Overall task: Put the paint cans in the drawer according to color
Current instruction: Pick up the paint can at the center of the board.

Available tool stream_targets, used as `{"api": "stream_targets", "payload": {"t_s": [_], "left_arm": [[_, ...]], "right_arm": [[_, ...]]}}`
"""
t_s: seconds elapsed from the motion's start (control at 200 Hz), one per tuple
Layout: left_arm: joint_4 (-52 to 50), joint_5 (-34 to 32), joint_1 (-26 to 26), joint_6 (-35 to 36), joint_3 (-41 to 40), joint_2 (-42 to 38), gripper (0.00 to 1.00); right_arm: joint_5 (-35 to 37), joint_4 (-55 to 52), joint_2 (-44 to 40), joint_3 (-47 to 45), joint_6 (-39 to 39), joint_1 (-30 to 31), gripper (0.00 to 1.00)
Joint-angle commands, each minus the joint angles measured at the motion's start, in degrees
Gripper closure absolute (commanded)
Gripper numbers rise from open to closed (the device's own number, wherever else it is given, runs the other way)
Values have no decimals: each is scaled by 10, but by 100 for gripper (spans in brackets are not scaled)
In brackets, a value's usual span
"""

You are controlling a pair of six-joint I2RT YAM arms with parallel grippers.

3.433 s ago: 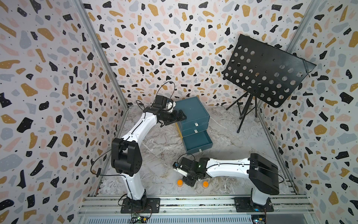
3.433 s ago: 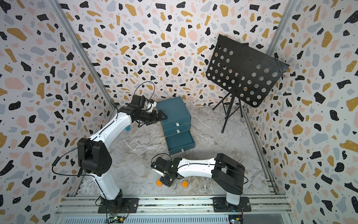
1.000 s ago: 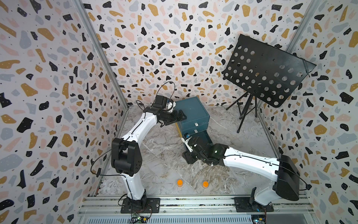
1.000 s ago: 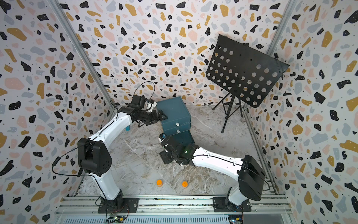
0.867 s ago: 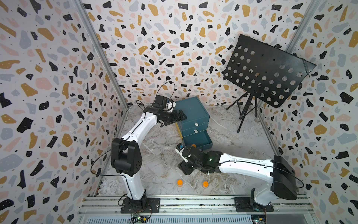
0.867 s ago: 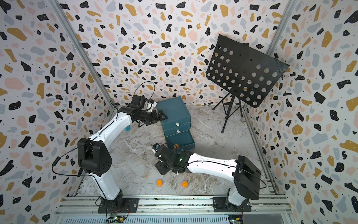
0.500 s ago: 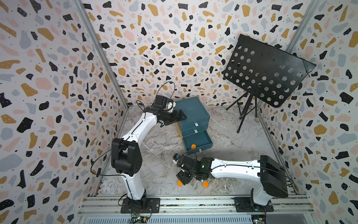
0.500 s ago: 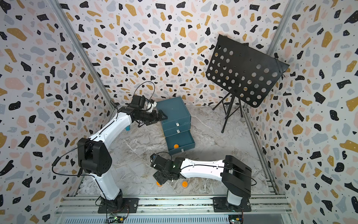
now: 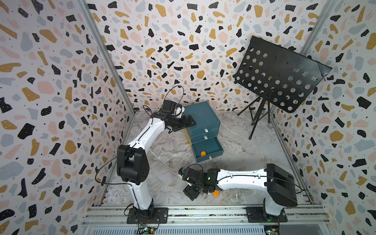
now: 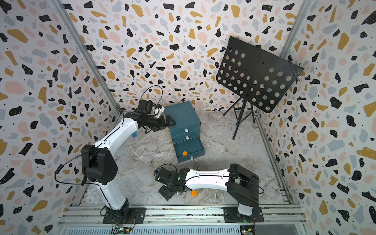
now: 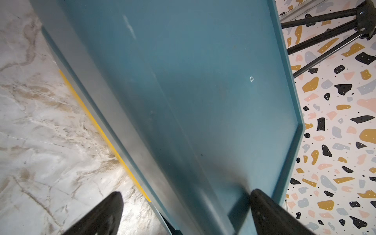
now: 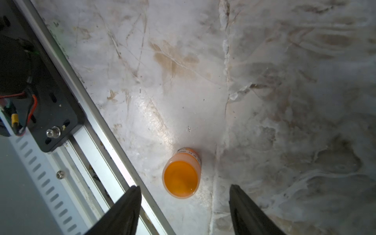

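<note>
**Top views.** The drawer unit (image 9: 203,119) (image 10: 183,115) stands on the marbled counter (image 9: 162,154) near the back wall. Its bottom drawer (image 9: 210,145) (image 10: 192,146) is open and the two above it are shut. One stowed orange can (image 9: 203,153) (image 10: 184,153) lies inside the open drawer, so orange evidently belongs there. No red or magenta cans show.

The left fingers (image 9: 189,121) (image 10: 168,122) are spread wide at the unit's top edge. This looks like bracing, to stop the light box sliding while the drawers are worked.

The right fingers (image 9: 191,193) (image 10: 167,193) sit low by the front rail. A loose orange can (image 9: 215,193) (image 10: 194,193) stands just beside that wrist, untouched.

**Left wrist.** The teal top panel fills the view. One finger (image 11: 268,211) lies over the panel. The other hangs off the side above the counter, clear of the yellow edge (image 11: 105,138). Nothing is clamped.

**Right wrist.** A third orange can (image 12: 181,175) stands upright on the counter close to the aluminium rail (image 12: 97,126). It is just ahead of the gap between the spread fingers (image 12: 122,211), and neither finger touches it. It is probably hidden under the arm in the top views. The wide spread leaves clearance for straddling it. The rail close beside one finger is the likely snag.
</note>
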Motion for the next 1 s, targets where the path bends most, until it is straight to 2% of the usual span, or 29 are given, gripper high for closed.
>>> {"api": "stream_targets", "payload": {"t_s": [0.0, 0.195, 0.406, 0.651, 0.731, 0.861, 0.991], "left_arm": [[-46, -26, -3, 13, 0, 20, 0], [-46, -25, -3, 13, 1, 20, 0], [-46, -25, -3, 13, 1, 21, 0], [-47, -25, -3, 13, 1, 22, 0], [-47, -25, -3, 13, 1, 22, 0], [-47, -27, -3, 13, 1, 21, 0], [-47, -27, -3, 13, 1, 21, 0]], "right_arm": [[-6, -23, 9, 27, -6, 6, 27], [9, -31, 28, 36, -9, 10, 28], [11, -31, 47, 43, -9, 12, 33], [21, -31, 48, 45, -12, 12, 49], [22, -30, 50, 44, -12, 12, 57], [15, -22, 50, 41, -10, 13, 59], [20, -15, 46, 38, -8, 11, 67]]}}
